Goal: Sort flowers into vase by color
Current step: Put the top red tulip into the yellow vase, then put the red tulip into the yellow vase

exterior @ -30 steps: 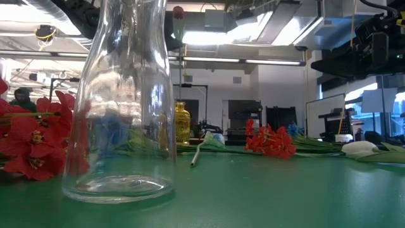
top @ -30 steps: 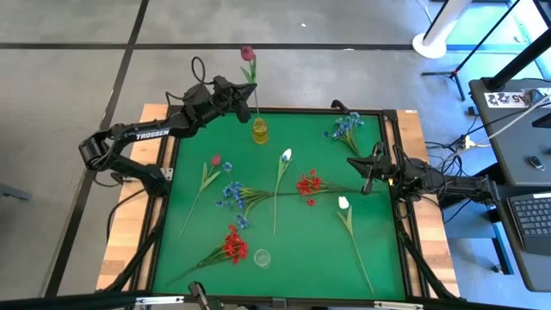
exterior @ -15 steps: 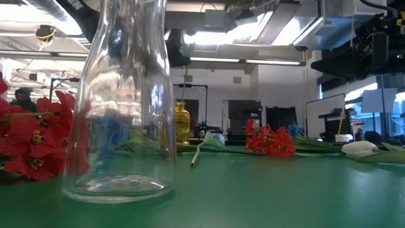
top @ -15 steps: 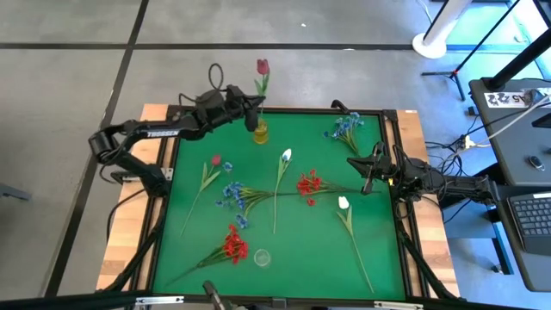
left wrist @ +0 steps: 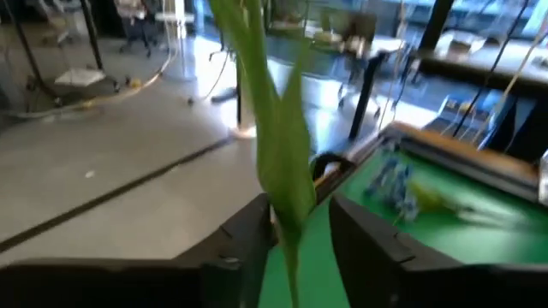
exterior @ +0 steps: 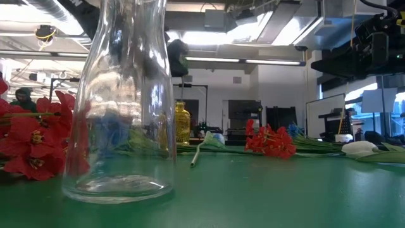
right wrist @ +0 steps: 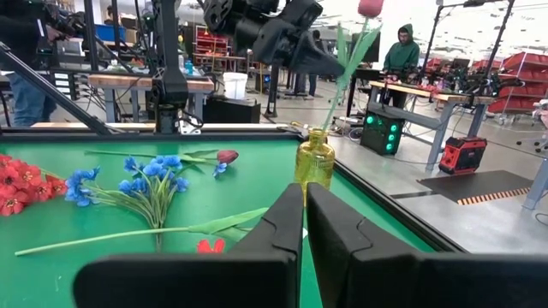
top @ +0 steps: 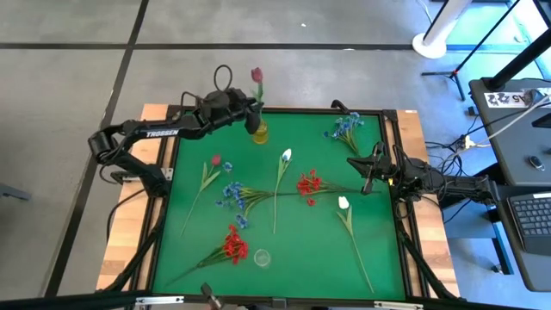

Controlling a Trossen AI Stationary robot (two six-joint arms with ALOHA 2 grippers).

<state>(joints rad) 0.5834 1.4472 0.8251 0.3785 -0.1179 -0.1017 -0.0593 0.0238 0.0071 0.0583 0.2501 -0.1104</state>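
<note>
A dark pink tulip stands tilted with its stem in the small yellow vase at the table's far edge. My left gripper hovers just above the vase, open, with the stem and leaf between its fingers. The right wrist view shows the tulip leaning out of the vase. My right gripper waits shut at the table's right edge. On the mat lie another pink tulip, white tulips, blue sprays and red clusters. My left gripper's fingers stand on either side of the tulip's stem, coming level from the table's left side. The gap is wider than the stem. Whether one finger touches the leaf, I cannot tell.
A clear glass vase stands near the front edge, close before the low camera. A raised rim frames the green mat. People and benches show in the room beyond.
My left gripper has gone toward the table's right edge and down to the yellow vase with the pink tulip. The tulip's head has sunk lower and its stem has gone deeper into the vase.
</note>
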